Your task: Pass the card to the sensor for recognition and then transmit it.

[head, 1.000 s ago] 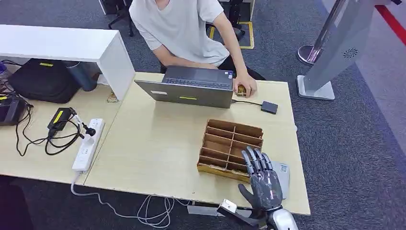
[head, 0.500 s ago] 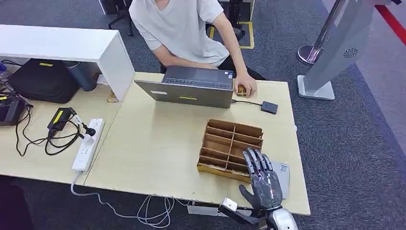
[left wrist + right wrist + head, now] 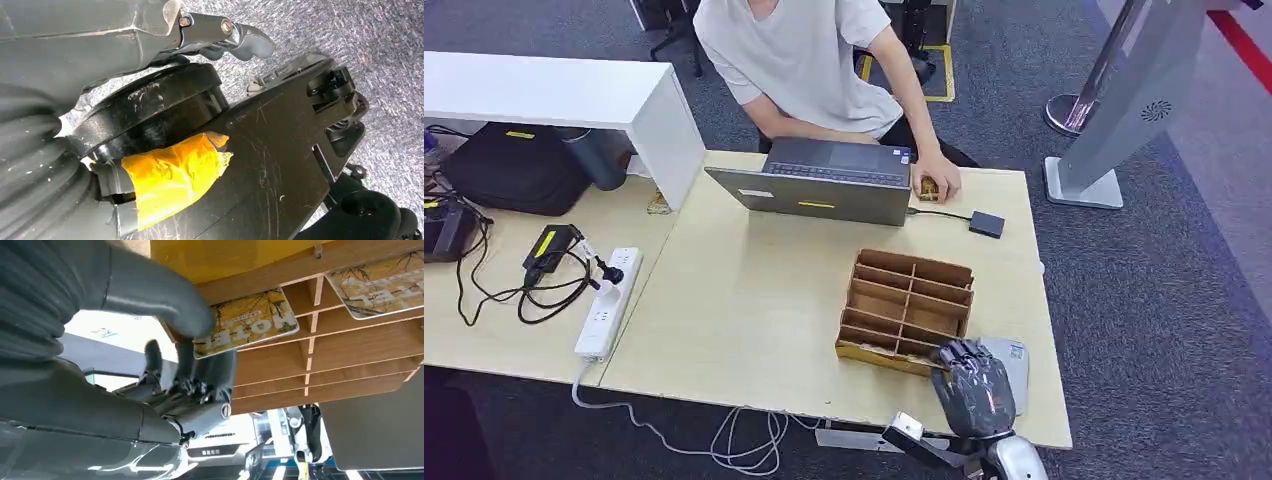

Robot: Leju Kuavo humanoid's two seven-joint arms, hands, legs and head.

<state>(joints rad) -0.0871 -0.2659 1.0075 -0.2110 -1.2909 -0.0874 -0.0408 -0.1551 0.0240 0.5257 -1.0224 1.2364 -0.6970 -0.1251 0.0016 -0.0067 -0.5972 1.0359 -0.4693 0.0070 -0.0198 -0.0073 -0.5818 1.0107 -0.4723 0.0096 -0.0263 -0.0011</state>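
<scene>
- My right hand (image 3: 972, 390) is curled over the near right corner of the brown wooden slotted card rack (image 3: 907, 310).
- In the right wrist view, my thumb and fingers (image 3: 210, 372) pinch a yellow printed hotel card (image 3: 247, 322), which sits in its slot.
- A second card (image 3: 382, 285) sits in the neighbouring slot.
- Step in hand: the pick. Next I should draw the card free, then carry it to the sensor, probably the small black box (image 3: 986, 224) by the grey laptop (image 3: 824, 185).
- My left hand: I cannot tell its state.

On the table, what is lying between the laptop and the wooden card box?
In the head view, only bare table lies between the laptop and the wooden card box. The small black device on its cable sits off to the side, not between them.
</scene>
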